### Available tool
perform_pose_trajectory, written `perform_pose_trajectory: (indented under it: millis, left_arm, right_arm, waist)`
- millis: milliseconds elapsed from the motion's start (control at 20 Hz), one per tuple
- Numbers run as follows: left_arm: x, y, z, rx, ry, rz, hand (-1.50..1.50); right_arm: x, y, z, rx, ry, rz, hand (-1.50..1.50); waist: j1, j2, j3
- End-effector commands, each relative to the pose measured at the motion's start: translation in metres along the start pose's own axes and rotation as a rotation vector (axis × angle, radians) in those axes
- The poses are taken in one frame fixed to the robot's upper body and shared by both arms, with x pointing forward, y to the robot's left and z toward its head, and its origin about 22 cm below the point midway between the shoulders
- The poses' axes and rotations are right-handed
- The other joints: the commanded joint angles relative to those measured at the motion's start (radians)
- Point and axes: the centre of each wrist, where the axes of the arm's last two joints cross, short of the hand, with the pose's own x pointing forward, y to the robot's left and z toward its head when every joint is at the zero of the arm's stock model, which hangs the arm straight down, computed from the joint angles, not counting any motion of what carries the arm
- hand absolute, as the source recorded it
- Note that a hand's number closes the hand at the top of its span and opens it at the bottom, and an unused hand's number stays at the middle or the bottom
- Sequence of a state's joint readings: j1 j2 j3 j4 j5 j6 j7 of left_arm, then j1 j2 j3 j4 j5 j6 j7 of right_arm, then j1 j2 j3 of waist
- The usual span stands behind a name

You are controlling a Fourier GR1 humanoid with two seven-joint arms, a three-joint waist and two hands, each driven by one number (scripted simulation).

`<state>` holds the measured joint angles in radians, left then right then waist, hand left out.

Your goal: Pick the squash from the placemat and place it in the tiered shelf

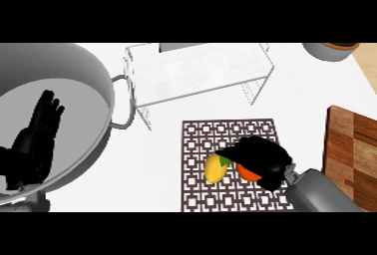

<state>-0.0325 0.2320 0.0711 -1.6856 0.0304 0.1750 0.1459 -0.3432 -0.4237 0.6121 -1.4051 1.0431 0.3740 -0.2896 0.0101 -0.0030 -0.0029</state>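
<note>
Since the squash (214, 168) lies left of the placemat's (221, 130) middle, the right hand (259, 155) hovers just beside it, likely lining up; whether it grips anything, I cannot tell. The left hand (37, 133) rests open above the pot (83, 74).

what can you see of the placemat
The placemat is a rectangular mat with a dark brown lattice pattern. It lies flat on the white counter, just in front of the tiered shelf. A yellow squash with a green end and an orange thing lie side by side on it. The right robot hand is over the mat and covers part of the orange thing. The grey forearm hides the mat's lower right corner.
</note>
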Motion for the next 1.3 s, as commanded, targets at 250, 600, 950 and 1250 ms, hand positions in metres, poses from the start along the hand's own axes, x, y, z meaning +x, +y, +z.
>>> perform_pose_trajectory:
  millis: [250,600,950,1250]
  left_arm:
    - [0.010,-0.022,0.002,-0.049,-0.009,0.051,0.00]
    - [0.009,-0.016,0.001,-0.032,-0.020,0.039,0.00]
    - [0.004,-0.009,-0.002,-0.032,0.000,0.048,0.00]
    - [0.006,-0.020,-0.004,-0.050,-0.021,0.034,0.00]
  right_arm:
    - [0.012,0.019,-0.007,-0.108,-0.084,0.129,1.50]
    - [0.051,0.008,-0.038,-0.169,0.168,-0.108,1.50]
    - [0.117,-0.005,-0.046,-0.252,0.474,-0.431,1.50]
    - [0.156,-0.074,-0.017,-0.529,0.448,-0.605,1.50]
  waist:
    - [-0.009,0.002,0.003]
    - [-0.020,0.000,0.003]
    - [-0.020,-0.001,0.002]
    - [-0.011,-0.003,0.003]
